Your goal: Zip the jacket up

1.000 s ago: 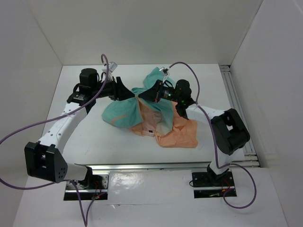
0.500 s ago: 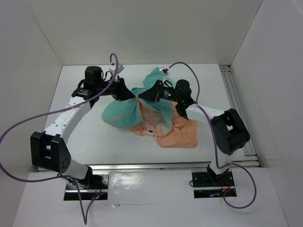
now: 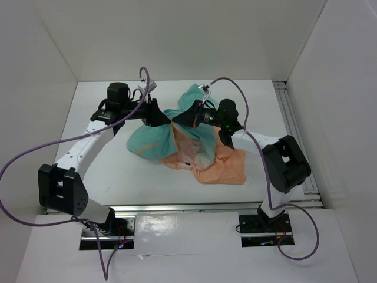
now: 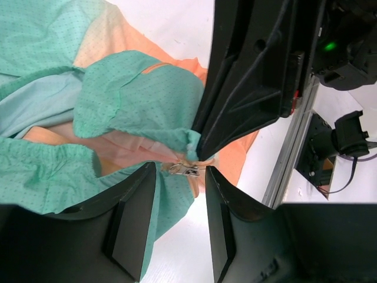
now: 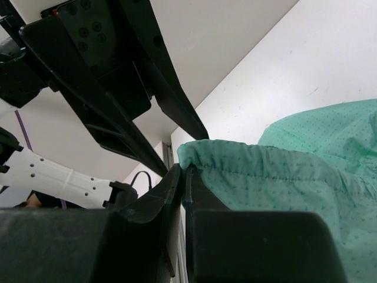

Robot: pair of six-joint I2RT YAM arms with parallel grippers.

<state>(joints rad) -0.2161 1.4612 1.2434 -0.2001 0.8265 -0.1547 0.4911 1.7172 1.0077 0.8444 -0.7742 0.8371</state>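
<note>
The jacket (image 3: 154, 141) lies crumpled mid-table, teal on the left and peach (image 3: 227, 168) on the right, with a small white tag (image 3: 184, 164). My right gripper (image 3: 178, 118) is shut on its teal gathered hem (image 5: 235, 162) and holds that edge up off the table. Its jaws (image 5: 184, 172) press together on the fabric. My left gripper (image 3: 166, 119) faces it tip to tip. In the left wrist view the left gripper (image 4: 180, 175) is open, and the small metal zipper pull (image 4: 184, 170) hangs between its fingertips. The right gripper's black fingers (image 4: 247, 94) pinch the fabric just above the pull.
An aluminium rail (image 3: 294, 132) runs along the table's right edge. White walls close in the back and both sides. Purple cables (image 3: 35, 162) (image 3: 235, 88) loop beside the left arm and over the right arm.
My left wrist has moved slightly down and to the right, bringing its fingertips closer to the right gripper's tip. The right arm and the jacket have stayed put.
</note>
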